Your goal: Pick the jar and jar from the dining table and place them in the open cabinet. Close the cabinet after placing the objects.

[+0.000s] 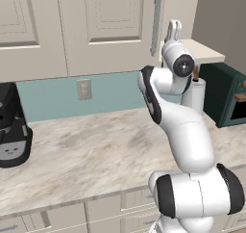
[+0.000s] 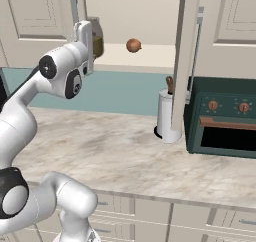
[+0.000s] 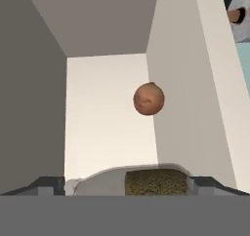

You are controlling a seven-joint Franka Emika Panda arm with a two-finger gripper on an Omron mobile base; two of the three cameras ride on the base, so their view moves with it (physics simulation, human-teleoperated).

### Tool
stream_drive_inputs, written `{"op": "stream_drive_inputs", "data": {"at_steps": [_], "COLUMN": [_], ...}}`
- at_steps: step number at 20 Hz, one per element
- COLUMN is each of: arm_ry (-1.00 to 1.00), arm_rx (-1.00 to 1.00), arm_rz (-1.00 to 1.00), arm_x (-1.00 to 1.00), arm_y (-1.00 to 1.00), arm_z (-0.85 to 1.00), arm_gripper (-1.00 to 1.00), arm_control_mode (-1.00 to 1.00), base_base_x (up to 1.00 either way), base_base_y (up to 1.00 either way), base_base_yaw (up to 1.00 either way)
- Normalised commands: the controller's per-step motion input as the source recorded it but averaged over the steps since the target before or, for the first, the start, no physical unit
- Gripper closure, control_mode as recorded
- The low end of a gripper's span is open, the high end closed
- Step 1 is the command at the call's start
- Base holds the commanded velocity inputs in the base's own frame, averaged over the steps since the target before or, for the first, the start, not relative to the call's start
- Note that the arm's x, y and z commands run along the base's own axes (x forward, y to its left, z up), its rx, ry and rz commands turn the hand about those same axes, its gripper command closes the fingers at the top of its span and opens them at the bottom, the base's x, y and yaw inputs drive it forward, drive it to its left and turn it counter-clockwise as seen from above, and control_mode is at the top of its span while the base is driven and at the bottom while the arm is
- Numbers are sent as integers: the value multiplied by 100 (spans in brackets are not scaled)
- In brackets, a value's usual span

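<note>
A small clear jar [image 2: 98,40] with olive-green contents is held in my gripper at the left front of the open cabinet, above the cream shelf [image 2: 150,60]. My gripper [image 2: 90,36] reaches into the cabinet at shelf height, closed on the jar, with a finger on each side of it. In the hand view the jar lies across the bottom between the two dark fingertips [image 3: 49,185]. From the left base view the gripper [image 1: 174,29] points up beside the cabinet door's silver handle [image 1: 156,16]. The dining table is out of view.
A small orange-brown ball [image 2: 133,45] sits deeper on the shelf, right of the jar. The open cabinet door [image 2: 184,61] stands edge-on at the right. On the counter [image 2: 110,146] below are a white canister [image 2: 167,117], a green toaster oven [image 2: 225,118] and a black coffee machine [image 1: 12,131].
</note>
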Motion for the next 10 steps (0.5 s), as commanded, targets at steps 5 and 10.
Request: {"op": "stream_drive_inputs", "data": {"at_steps": [5,10], "arm_ry": [0,0], "arm_rx": [0,0], "arm_rz": [0,0], "arm_x": [-28,-51], "arm_y": [-10,-1], "arm_z": [4,21], "arm_gripper": [-100,-100], "arm_control_mode": [-100,-100], "base_base_x": [0,0], "base_base_y": [0,0], "base_base_yaw": [0,0]}}
